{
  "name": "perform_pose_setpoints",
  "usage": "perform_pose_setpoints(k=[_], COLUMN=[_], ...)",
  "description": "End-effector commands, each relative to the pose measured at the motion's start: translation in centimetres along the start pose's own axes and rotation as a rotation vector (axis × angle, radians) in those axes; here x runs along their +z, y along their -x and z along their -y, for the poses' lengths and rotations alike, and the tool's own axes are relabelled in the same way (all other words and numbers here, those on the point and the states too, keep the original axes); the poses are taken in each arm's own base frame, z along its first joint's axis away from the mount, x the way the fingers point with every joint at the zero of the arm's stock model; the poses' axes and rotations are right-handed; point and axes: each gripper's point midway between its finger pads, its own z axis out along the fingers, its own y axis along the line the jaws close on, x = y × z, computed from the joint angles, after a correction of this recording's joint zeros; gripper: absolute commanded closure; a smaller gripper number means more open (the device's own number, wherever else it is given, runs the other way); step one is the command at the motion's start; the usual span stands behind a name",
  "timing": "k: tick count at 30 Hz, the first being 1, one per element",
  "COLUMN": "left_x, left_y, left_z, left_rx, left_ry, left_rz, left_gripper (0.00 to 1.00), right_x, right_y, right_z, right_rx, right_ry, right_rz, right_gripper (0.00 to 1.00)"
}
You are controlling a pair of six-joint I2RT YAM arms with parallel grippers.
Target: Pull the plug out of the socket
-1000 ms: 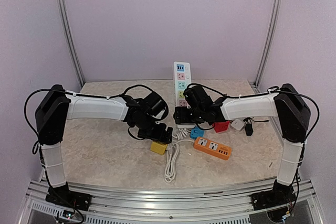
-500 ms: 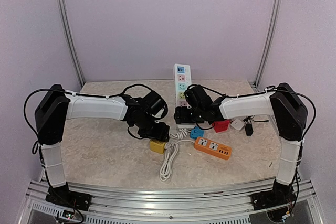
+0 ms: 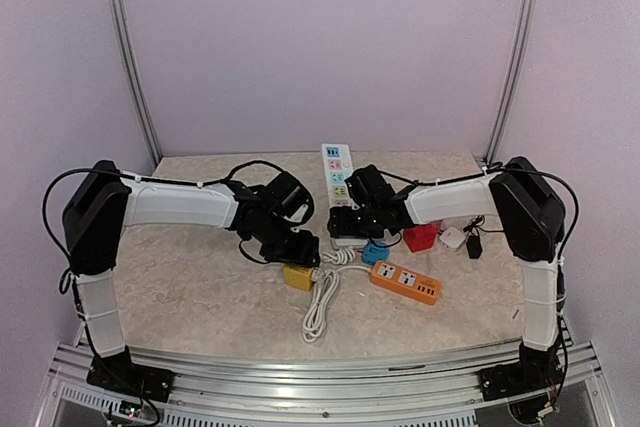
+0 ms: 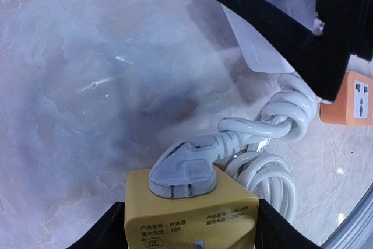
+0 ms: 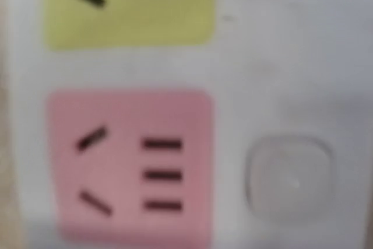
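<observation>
The left pincer (image 4: 189, 234) clamps the socket (image 4: 175, 217), bracing it so the plug (image 4: 182, 174) can come out. The right pincer (image 3: 345, 225) straddles the strip (image 3: 336, 162); I cannot tell whether it grips.

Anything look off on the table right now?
The white power strip lies skewed, and the white cord is a loose tangle beside the yellow socket cube. The white plug sits fully seated in the cube. No visible damage.

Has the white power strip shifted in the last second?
Yes. The white power strip's raised far end sank toward the table, tilting left.
</observation>
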Motion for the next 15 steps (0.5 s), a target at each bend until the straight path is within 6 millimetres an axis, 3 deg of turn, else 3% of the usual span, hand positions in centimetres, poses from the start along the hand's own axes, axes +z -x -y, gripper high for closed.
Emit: perform_pose_setpoints(k=[1, 3, 8, 12, 15], left_x=[-0.2, -0.4, -0.5, -1.1, -2.1], left_y=[-0.4, -0.2, -0.1, 0.7, 1.8], left_z=[-1.0, -1.0, -1.0, -1.2, -0.7], left_rx=[-0.023, -0.028, -0.077, -0.126, -0.142], left_ry=[0.011, -0.003, -0.064, -0.128, -0.198], left_rz=[-0.004, 0.006, 0.023, 0.069, 0.124], left_gripper=[0.64, 0.64, 0.66, 0.68, 0.68], right_x=[1.1, 0.8, -0.9, -3.7, -5.7], right_y=[-0.3, 0.1, 2.0, 4.6, 6.1], right_z=[1.4, 1.5, 1.4, 1.0, 2.2], right_rx=[-0.014, -0.016, -0.021, -0.030, -0.033], right_ry=[-0.038, -0.042, -0.035, -0.012, -0.058], right_rz=[-0.024, -0.017, 0.035, 0.101, 0.132], right_gripper=[0.08, 0.01, 0.00, 0.00, 0.00])
